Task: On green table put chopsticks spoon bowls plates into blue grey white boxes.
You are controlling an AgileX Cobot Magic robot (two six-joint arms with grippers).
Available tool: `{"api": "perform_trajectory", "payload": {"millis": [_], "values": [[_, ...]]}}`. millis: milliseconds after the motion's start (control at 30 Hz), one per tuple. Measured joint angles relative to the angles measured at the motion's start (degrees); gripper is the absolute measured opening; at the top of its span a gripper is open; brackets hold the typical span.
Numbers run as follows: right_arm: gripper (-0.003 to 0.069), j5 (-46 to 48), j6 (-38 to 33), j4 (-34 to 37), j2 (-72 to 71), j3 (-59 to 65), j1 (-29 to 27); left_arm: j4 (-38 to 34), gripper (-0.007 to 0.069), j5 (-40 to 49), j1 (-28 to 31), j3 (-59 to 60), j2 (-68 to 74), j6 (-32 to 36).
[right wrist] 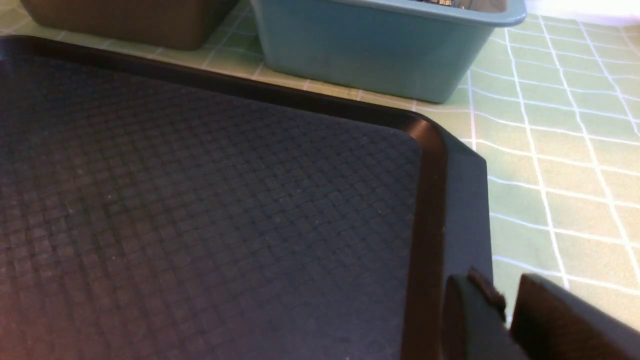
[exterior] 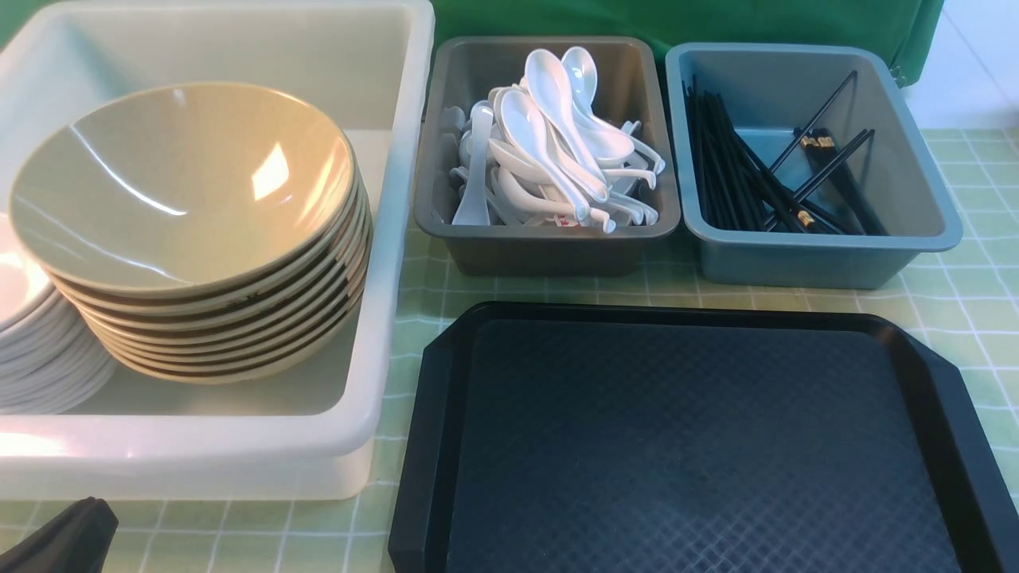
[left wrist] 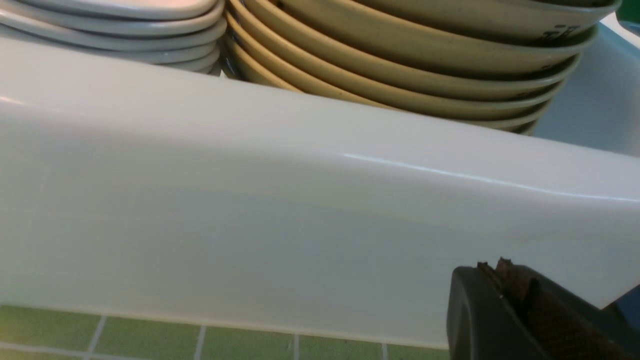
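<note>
On the green table [exterior: 963,310], the white box [exterior: 374,342] holds a stack of beige-olive bowls [exterior: 183,191] and, beside it, a stack of white plates [exterior: 32,334]. Several white spoons [exterior: 557,135] lie heaped in the dark grey box [exterior: 549,239]. The blue box [exterior: 828,255] holds black chopsticks [exterior: 732,159]. My left gripper [left wrist: 492,265] is shut and empty, low in front of the white box's near wall [left wrist: 300,225]; its dark tip [exterior: 60,537] shows at the front view's lower left. My right gripper [right wrist: 502,282] stands slightly open, empty, over the black tray's corner.
A black textured tray [exterior: 685,446] lies in front of the grey and blue boxes with nothing on it. Its raised rim [right wrist: 430,200] runs beside my right gripper. A green backdrop [exterior: 716,20] hangs behind the boxes.
</note>
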Motion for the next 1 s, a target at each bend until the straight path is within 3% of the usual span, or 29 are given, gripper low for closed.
{"api": "perform_trajectory", "payload": {"millis": [1000], "values": [[0.0174,-0.1,0.1,0.0,0.0,0.0,0.0,0.0,-0.0001,0.0,-0.1,0.0,0.0,0.4]]}}
